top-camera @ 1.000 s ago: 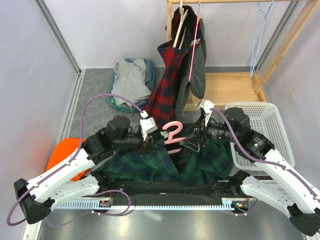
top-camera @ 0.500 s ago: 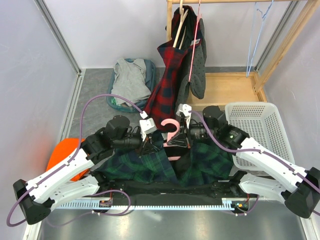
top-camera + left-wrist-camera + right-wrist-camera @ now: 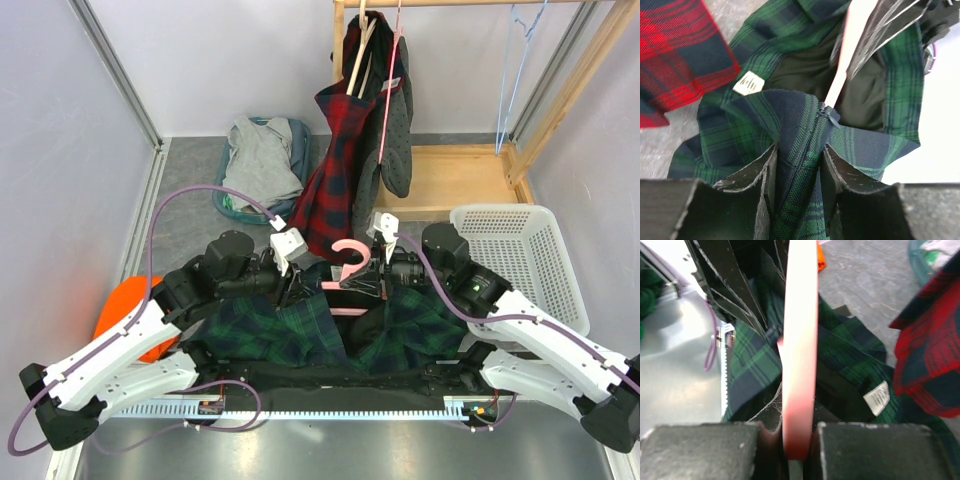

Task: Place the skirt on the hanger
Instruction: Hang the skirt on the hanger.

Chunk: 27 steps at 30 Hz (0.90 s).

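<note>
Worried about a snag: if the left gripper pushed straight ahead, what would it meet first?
The green plaid skirt, bunched at its zipper right at the left gripper's fingertips; the pink hanger seems next beyond, depth unclear.

We see the skirt (image 3: 290,335) as matt woven plaid cloth, the hanger (image 3: 351,263) as smooth pink plastic, the basket (image 3: 545,265) as white plastic lattice, the rack (image 3: 460,175) as pale bare wood, the table (image 3: 330,455) as dull brushed metal.

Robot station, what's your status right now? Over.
Right gripper shut on pink hanger. Left gripper astride zipper fold of green skirt, grip unclear. Skirt bunched beneath hanger. Red plaid garment hangs close behind.
</note>
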Each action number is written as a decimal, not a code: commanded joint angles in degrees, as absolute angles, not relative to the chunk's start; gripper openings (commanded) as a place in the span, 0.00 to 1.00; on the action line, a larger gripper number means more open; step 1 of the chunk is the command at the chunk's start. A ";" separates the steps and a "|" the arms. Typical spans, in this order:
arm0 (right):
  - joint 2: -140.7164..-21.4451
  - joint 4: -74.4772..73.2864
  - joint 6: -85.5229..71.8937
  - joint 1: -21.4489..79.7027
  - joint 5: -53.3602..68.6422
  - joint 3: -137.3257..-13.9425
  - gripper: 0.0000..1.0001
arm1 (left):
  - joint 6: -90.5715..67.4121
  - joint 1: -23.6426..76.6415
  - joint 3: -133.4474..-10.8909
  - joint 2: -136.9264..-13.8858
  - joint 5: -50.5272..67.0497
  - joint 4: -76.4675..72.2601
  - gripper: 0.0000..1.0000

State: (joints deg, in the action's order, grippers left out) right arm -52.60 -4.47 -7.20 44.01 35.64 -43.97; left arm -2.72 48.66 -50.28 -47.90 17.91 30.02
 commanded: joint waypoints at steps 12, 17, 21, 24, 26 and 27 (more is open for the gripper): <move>-45.61 -7.73 -4.22 43.42 30.50 -52.55 0.00 | -6.16 48.43 -54.57 -44.21 2.56 38.67 0.59; -46.58 -7.21 -4.48 43.42 28.13 -57.21 0.00 | -2.38 48.43 -64.50 -44.83 0.26 38.23 0.75; -46.84 -6.68 -4.57 43.42 25.76 -60.72 0.00 | -0.09 48.43 -71.53 -44.03 0.18 37.09 0.87; -47.28 -6.50 -4.31 43.42 25.05 -63.71 0.00 | -0.18 48.43 -73.64 -42.37 0.88 35.16 0.92; -47.81 -6.50 -4.31 43.42 25.13 -66.00 0.00 | 1.58 48.43 -74.18 -40.97 2.10 33.50 0.94; -48.07 -6.50 -4.39 43.42 25.48 -66.53 0.00 | 1.84 48.43 -74.53 -40.44 2.63 32.79 0.97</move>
State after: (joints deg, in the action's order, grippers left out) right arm -48.03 -14.04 -3.81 43.62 26.63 -60.38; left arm -1.83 48.56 -72.03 -42.61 1.63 36.42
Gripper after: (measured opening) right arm 0.096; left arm 0.932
